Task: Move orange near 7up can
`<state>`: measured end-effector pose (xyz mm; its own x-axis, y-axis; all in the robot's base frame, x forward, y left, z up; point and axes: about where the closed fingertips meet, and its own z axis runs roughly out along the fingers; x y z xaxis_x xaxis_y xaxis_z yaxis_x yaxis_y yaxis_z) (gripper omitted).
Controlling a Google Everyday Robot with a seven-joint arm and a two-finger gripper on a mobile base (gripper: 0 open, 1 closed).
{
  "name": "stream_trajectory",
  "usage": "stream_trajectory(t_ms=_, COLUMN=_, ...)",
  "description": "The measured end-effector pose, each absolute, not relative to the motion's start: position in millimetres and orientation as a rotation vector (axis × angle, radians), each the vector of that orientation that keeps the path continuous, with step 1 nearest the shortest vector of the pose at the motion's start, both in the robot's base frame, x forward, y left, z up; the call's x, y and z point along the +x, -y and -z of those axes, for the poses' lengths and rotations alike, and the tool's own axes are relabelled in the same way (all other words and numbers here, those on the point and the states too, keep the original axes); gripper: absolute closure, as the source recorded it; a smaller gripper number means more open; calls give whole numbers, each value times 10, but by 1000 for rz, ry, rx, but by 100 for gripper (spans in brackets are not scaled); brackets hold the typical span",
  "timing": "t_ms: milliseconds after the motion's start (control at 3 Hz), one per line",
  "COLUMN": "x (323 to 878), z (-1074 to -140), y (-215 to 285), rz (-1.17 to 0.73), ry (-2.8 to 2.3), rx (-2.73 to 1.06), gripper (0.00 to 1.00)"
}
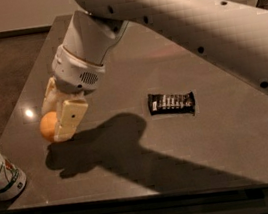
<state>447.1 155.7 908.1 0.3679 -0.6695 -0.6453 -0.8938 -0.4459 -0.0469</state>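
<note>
Can: we see one 7up can (0,173) standing at the table's (233,159) near-left corner; what it holds we cannot tell
Count: we count one orange (47,126), one can, one black snack bar (171,103), one gripper (59,122)
Orange: up and right of the can, near it but apart, pinched between the fingers (72,116), bulging out on their can-facing side
Gripper: above-right of the can, clamped on the orange
Snack bar: flat, well right of the can

End effector (59,125) part-hides orange (47,127); 7up can (0,172) cropped left.

Dim; hard shadow (104,144) beneath hand (57,131)
</note>
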Motion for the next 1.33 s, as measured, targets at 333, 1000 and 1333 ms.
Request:
stream_trajectory(t_ms=333, x=4231, z=-8994, y=-1763, rz=-808, ry=-1278, rx=-2298, gripper=100)
stream_trajectory(t_ms=1000, x=4136, z=-8804, y=-1907, rz=-777, ry=-1247, rx=-2335, gripper=85)
stream_trajectory(t_ms=1333, x=4173, z=-8705, y=-1930, rz=-770, ry=-1262, rx=-2335, gripper=62)
